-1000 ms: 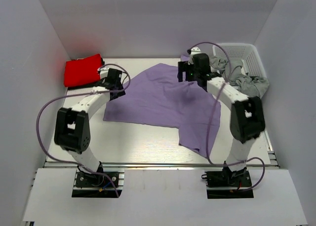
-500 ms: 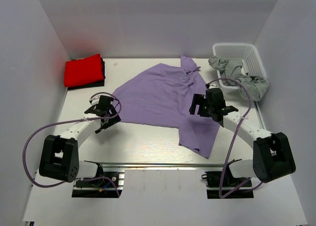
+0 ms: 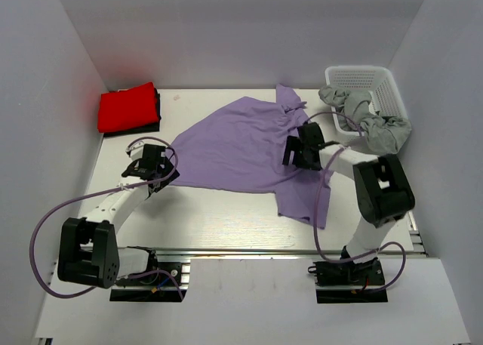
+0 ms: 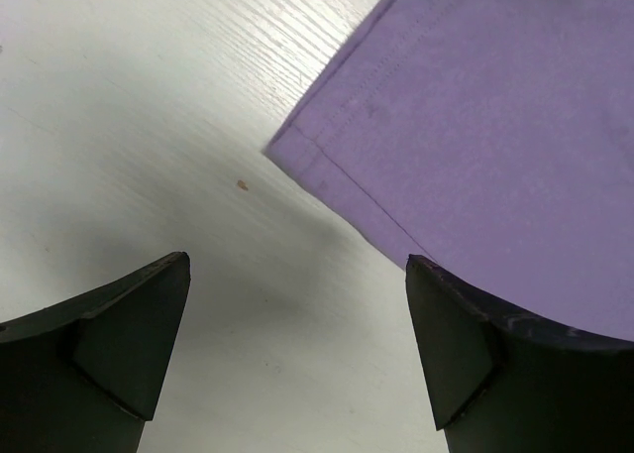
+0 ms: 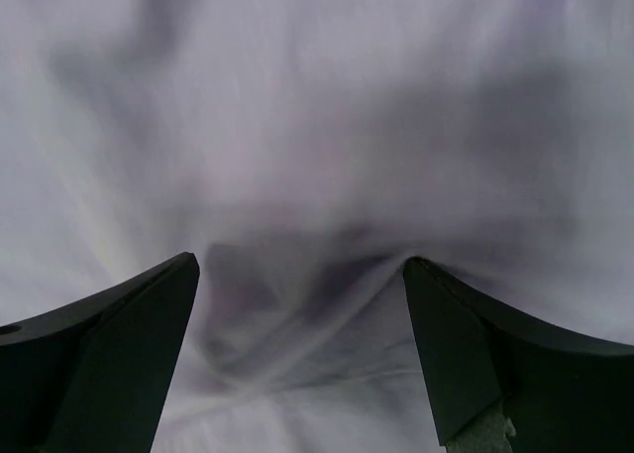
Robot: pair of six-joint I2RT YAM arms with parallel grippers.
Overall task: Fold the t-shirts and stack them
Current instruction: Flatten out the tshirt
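Lying spread on the counter [image 3: 219, 213], the purple shirt [image 3: 234, 145] has the left pincer [image 4: 297, 265] gaping at its hemmed corner (a wrist-only detail), the right pincer [image 5: 302, 260] gaping over creases; the red shirt [image 3: 128, 107] sits folded far-left.

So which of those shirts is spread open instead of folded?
The lavender-purple t-shirt, lying open across the table. The red t-shirt sits folded in the far left corner; the grey garment is crumpled over the basket.
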